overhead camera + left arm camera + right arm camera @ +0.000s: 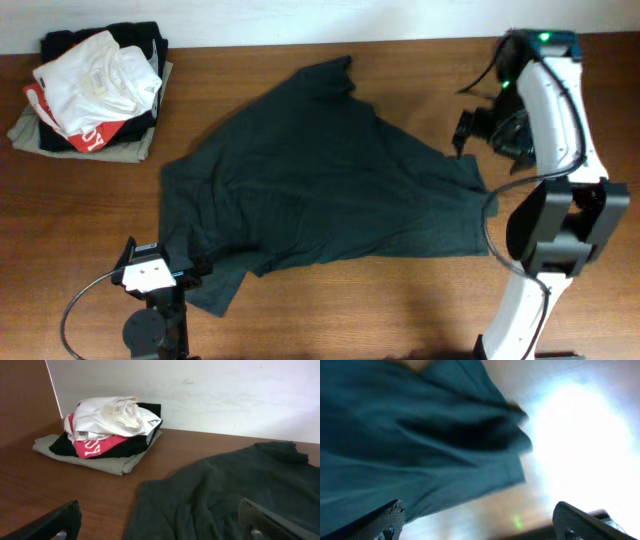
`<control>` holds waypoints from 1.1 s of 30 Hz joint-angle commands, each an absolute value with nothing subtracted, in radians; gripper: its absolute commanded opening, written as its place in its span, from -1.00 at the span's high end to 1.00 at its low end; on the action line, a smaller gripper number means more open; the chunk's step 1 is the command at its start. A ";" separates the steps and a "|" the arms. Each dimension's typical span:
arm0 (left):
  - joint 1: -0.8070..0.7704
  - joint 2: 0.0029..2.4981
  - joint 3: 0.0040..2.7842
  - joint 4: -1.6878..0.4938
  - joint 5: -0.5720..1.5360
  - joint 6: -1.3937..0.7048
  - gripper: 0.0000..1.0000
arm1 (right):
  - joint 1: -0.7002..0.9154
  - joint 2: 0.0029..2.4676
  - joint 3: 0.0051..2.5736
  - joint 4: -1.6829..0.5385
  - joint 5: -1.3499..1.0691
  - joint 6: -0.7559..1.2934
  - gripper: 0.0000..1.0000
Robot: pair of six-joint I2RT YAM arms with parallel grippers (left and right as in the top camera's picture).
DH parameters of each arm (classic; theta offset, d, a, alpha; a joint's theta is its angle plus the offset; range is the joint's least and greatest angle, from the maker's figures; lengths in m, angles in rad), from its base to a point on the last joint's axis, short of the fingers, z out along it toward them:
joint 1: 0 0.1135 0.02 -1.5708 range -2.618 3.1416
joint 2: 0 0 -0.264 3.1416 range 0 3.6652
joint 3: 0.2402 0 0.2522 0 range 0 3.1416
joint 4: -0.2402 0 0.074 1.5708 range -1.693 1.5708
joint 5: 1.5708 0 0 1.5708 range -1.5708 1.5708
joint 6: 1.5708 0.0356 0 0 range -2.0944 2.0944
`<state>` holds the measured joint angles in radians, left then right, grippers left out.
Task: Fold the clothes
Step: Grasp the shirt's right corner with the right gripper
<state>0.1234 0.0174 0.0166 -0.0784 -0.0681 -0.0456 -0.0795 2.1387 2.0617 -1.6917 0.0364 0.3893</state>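
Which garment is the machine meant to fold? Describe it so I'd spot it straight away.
On the wooden table, a stack of clothes sits at the far left corner, topped by a white garment and a red one. The T-shirt lies apart from it, spread loosely across the middle. It alone is large, plain dark teal-grey, unfolded and without lettering.

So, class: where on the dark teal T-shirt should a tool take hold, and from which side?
Probably the bunched right corner of the T-shirt, approached from the right by the open right tool: its raised folds offer fabric to pinch.
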 commanded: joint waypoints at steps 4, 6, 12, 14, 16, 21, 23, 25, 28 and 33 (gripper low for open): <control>0.121 0.013 0.009 -0.076 -0.075 -0.036 -0.98 | 0.000 1.842 1.709 -1.593 0.212 0.600 -0.98; 0.121 0.013 0.009 -0.076 -0.075 -0.036 -0.98 | 0.000 1.768 1.628 -1.544 0.183 0.608 -0.97; 0.121 0.013 0.009 -0.076 -0.075 -0.036 -0.98 | -0.001 1.641 1.396 -1.378 0.134 0.607 -0.97; 0.121 0.013 0.009 -0.076 -0.075 -0.036 -0.98 | -0.001 1.641 1.337 -1.335 0.122 0.607 -0.97; 0.121 0.013 0.009 -0.076 -0.075 -0.036 -0.98 | -0.001 1.641 1.281 -1.275 0.088 0.607 -0.97; 0.121 0.013 0.009 -0.076 -0.075 -0.036 -0.98 | -0.048 1.641 1.195 -1.114 -0.019 0.603 -0.97; 0.121 0.013 0.009 -0.076 -0.075 -0.036 -0.98 | -0.083 1.641 1.182 -1.091 -0.056 0.568 -0.98; 0.121 0.013 0.009 -0.076 -0.075 -0.036 -0.98 | -0.112 1.641 1.180 -1.098 -0.060 0.534 -0.97; 0.121 0.013 0.009 -0.076 -0.075 -0.036 -0.98 | -0.142 1.641 1.179 -1.134 -0.060 0.472 -0.97; 0.121 0.013 0.009 -0.076 -0.075 -0.036 -0.98 | -0.144 1.641 1.160 -1.116 -0.060 0.452 -0.97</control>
<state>0.1234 0.0174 0.0166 -0.0784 -0.0685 -0.0456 -0.1421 1.6466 1.1793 -1.1378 -0.0483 0.4850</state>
